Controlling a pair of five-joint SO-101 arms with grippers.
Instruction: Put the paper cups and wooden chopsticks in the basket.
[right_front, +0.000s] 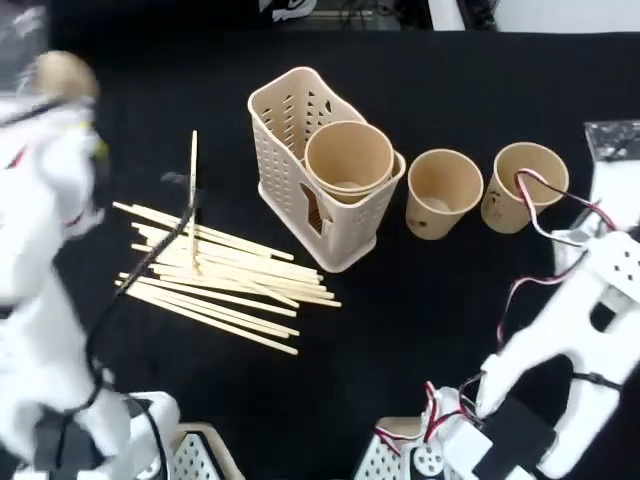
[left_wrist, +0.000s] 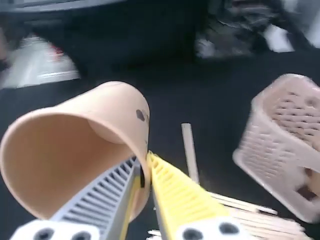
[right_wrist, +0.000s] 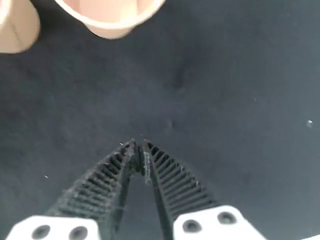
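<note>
Left wrist view gives us the grip itself: the left gripper (left_wrist: 145, 167) is closed down to the thickness of a cup wall. Its grey and yellow ribbed fingers pinch the rim of a paper cup (left_wrist: 75, 150), one finger inside the mouth and one outside, with the cup tipped on its side. We judge this cup very light and thin-walled. It would dent under a hard squeeze, and the smooth tan paper could slip from a loose one, so a gentle pinch at the rolled rim, its stiffest part, seems the right hold. Ahead of this gripper and off to one side stands the basket (left_wrist: 285, 150), pale rigid plastic with a perforated lattice wall. Nearer the gripper lie the wooden chopsticks (left_wrist: 250, 212), thin, stiff, pale sticks in a loose heap; we expect them to roll and to be best taken near the middle. From the high view, nested cups (right_front: 348, 155) sit in the basket and two more cups (right_front: 440, 190) stand beside it. The right gripper (right_wrist: 137, 150) has its black ribbed fingers closed on nothing, over the dark cloth (right_wrist: 225, 100), with those standing cups just ahead.
</note>
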